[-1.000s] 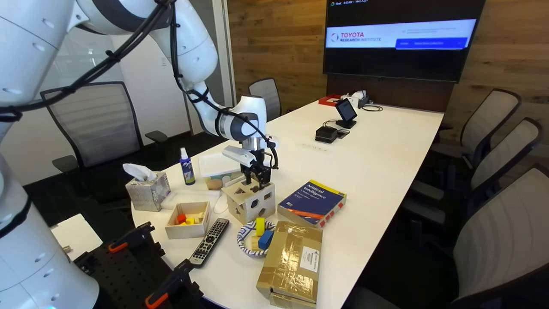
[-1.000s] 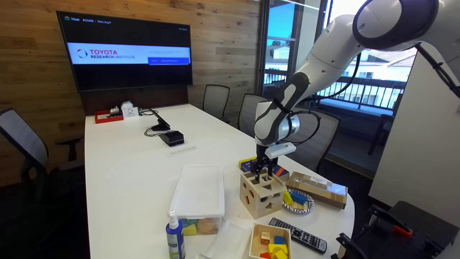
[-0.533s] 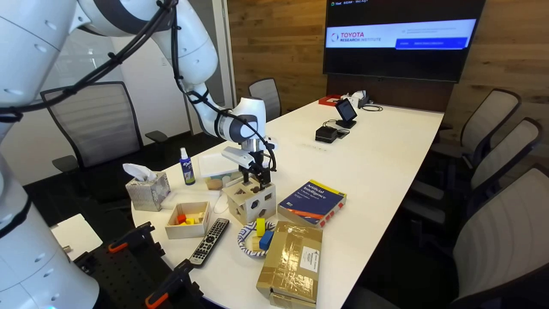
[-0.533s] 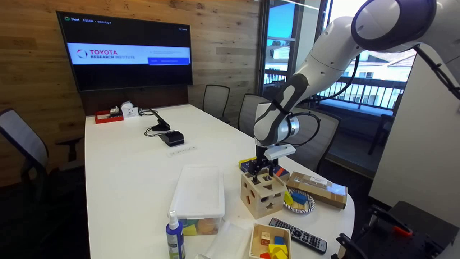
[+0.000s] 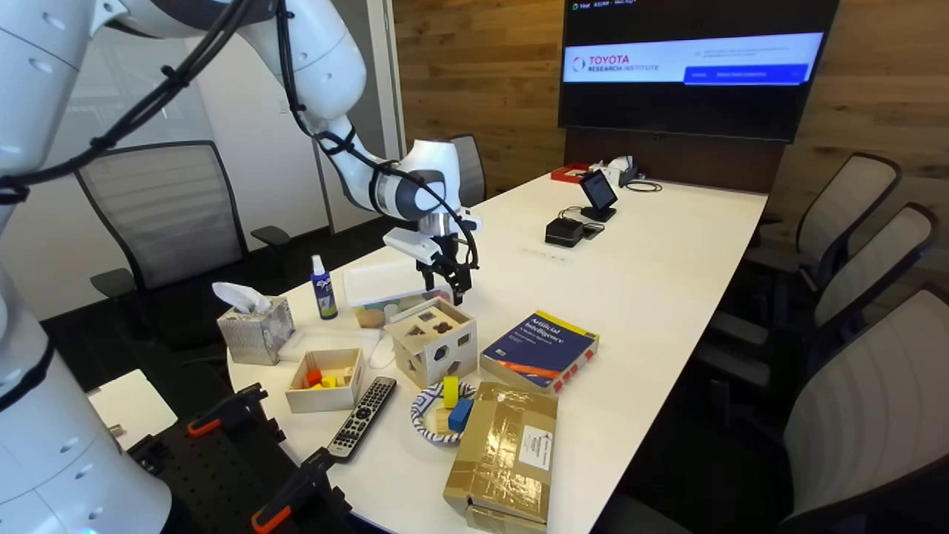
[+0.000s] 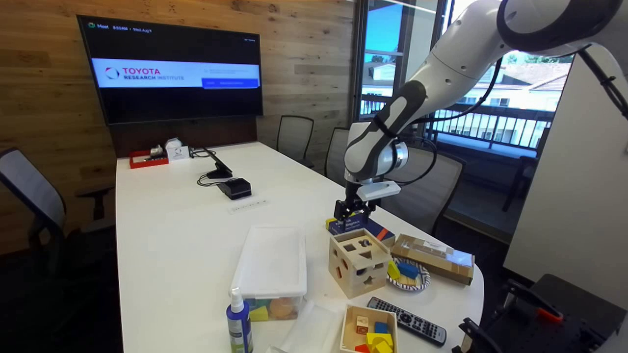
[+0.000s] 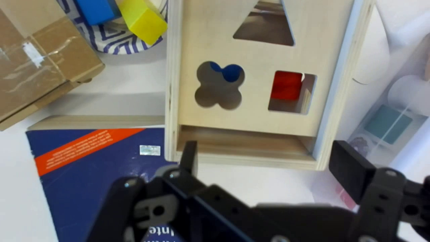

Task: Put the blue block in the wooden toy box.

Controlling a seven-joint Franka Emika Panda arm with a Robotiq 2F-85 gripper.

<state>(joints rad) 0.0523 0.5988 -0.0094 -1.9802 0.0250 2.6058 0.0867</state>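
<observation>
Since we're seeing a blue block [image 7: 231, 73] thru the clover hole, lying inside the wooden toy box [image 7: 257, 67], we're reading the drop as prob done. Our hand [image 7: 263, 156] is hanging empty, fingers wide apart, near one edge of the box top, touching nothing AFAICT.

Main risk: wrong ID. Another blue block [image 5: 460, 414] is sitting on the patterned plate [image 7: 111, 45]; if that's the target, we're quitting early. Going for it, we're facing a tight pick: yellow block [image 7: 144, 22] is standing right beside it, so a finger could be landing on yellow or dragging it; cardboard box [image 7: 43, 57] is crowding the plate, so the outer finger's prob hitting cardboard.

Also, if we're swinging back w/o enough height, spread fingers could be catching the raised rim, shoving the wooden toy box into the plate or tipping it. Hole is hiding most of the inside one, so we're not confirming its shape.
</observation>
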